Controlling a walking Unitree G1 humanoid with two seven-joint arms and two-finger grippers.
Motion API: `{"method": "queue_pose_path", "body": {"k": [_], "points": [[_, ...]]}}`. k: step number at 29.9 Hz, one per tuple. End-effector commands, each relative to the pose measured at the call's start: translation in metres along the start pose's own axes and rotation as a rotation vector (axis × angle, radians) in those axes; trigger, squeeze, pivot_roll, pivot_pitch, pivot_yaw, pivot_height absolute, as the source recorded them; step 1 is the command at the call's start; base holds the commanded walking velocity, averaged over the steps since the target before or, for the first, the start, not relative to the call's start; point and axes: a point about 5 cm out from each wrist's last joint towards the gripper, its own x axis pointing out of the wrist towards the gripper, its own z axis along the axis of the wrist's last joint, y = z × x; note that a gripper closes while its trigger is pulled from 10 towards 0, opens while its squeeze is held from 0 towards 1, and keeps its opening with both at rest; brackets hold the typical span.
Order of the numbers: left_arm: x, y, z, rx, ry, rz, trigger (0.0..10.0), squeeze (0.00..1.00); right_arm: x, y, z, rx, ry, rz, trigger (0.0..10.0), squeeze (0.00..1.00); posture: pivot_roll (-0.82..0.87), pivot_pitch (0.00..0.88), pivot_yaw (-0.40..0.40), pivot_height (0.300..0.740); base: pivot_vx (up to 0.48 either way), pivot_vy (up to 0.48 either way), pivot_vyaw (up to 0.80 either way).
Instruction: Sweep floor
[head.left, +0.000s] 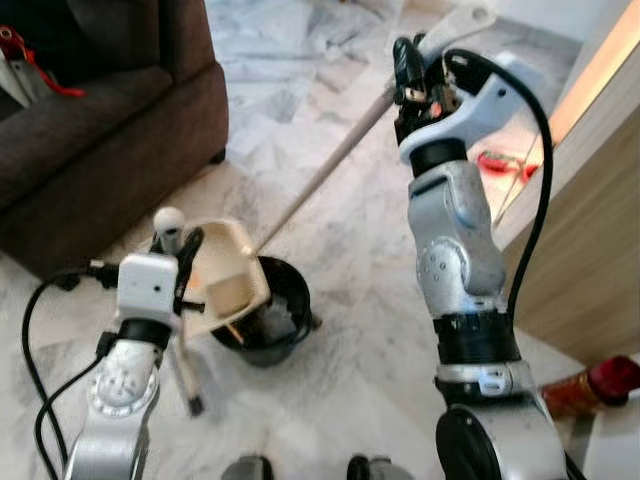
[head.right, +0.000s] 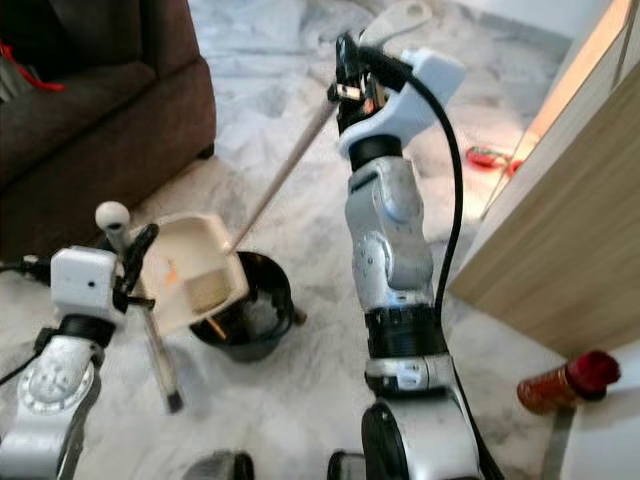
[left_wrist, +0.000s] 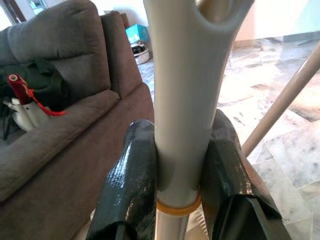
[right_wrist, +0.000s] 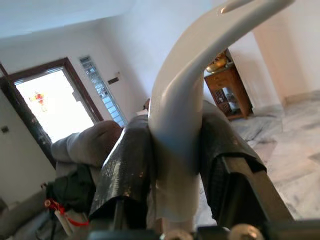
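My left gripper (head.left: 186, 262) is shut on the white handle (left_wrist: 182, 100) of a broom. A cream dustpan is tilted over a black bin (head.left: 280, 318) on the marble floor, and its mouth faces the bin. My right gripper (head.left: 410, 72) is raised high at the upper right, shut on the top of the dustpan's long cream pole (head.left: 330, 165). The pole slants down to the left and joins the dustpan by the bin. In the right wrist view both black fingers (right_wrist: 125, 165) clamp the pole's curved white end (right_wrist: 175, 105).
A brown sofa (head.left: 100, 140) fills the upper left, with a red and white item (head.left: 25, 60) on its seat. A wooden cabinet side (head.left: 590, 240) stands close on the right. A red bottle (head.left: 590, 385) lies at its foot, and a red object (head.left: 500, 162) lies further back.
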Motion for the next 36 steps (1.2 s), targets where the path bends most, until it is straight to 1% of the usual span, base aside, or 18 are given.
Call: {"method": "queue_pose_path", "body": {"k": [1,3,4,6,11,14,15,19,22,25,29,35,36], "points": [[-0.001,0.0,0.008,0.012,-0.044,-0.002,10.0,0.0,0.0,0.012,0.017,0.006,-0.08,0.051,10.0,0.0,0.02,0.199,-0.032,0.74,0.0,0.0,0.0],[-0.001,-0.001,0.008,0.013,-0.044,-0.003,10.0,0.0,-0.002,0.015,0.016,-0.016,-0.086,0.068,10.0,0.0,0.02,0.199,-0.032,0.74,0.0,0.0,0.0],[-0.001,-0.001,0.008,0.012,-0.044,-0.005,10.0,0.0,-0.002,0.017,0.016,-0.05,-0.094,0.086,10.0,0.0,0.02,0.198,-0.032,0.74,0.0,0.0,0.0],[-0.001,-0.002,0.008,0.012,-0.044,-0.007,10.0,0.0,-0.003,0.02,0.017,-0.077,-0.106,0.099,10.0,0.0,0.02,0.198,-0.032,0.74,0.0,0.0,0.0],[-0.002,-0.002,0.008,0.024,-0.045,-0.015,10.0,0.0,-0.009,0.038,0.016,-0.079,-0.121,0.164,10.0,0.0,0.02,0.198,-0.033,0.74,0.0,0.0,0.0],[-0.002,-0.003,0.008,0.033,-0.045,-0.025,10.0,0.0,-0.013,0.05,0.016,-0.121,-0.146,0.214,10.0,0.0,0.02,0.197,-0.032,0.74,0.0,0.0,0.0],[-0.002,-0.003,0.008,0.033,-0.045,-0.025,10.0,0.0,-0.013,0.05,0.016,-0.121,-0.146,0.214,10.0,0.0,0.02,0.197,-0.032,0.74,0.0,0.0,0.0],[-0.002,-0.005,0.008,0.035,-0.045,-0.031,10.0,0.0,-0.018,0.062,0.014,-0.141,-0.157,0.253,10.0,0.0,0.02,0.195,-0.032,0.74,0.0,0.0,0.0],[-0.002,-0.005,0.008,0.037,-0.045,-0.033,10.0,0.0,-0.019,0.064,0.015,-0.146,-0.169,0.245,10.0,0.0,0.02,0.194,-0.032,0.74,0.0,0.0,0.0],[-0.002,-0.006,0.008,0.036,-0.046,-0.034,10.0,0.0,-0.018,0.063,0.019,-0.146,-0.194,0.213,10.0,0.0,0.02,0.192,-0.033,0.74,0.0,0.0,0.0],[-0.002,-0.006,0.008,0.036,-0.045,-0.033,10.0,0.0,-0.018,0.064,0.022,-0.187,-0.22,0.217,10.0,0.0,0.02,0.194,-0.034,0.74,0.0,0.0,0.0],[-0.003,-0.006,0.008,0.037,-0.041,-0.03,10.0,0.0,-0.018,0.065,0.025,-0.202,-0.24,0.194,10.0,0.0,0.02,0.197,-0.037,0.74,0.0,0.0,0.0],[-0.003,-0.006,0.008,0.038,-0.041,-0.03,10.0,0.0,-0.018,0.065,0.028,-0.226,-0.261,0.188,10.0,0.0,0.02,0.198,-0.037,0.74,0.0,0.0,0.0]]}}
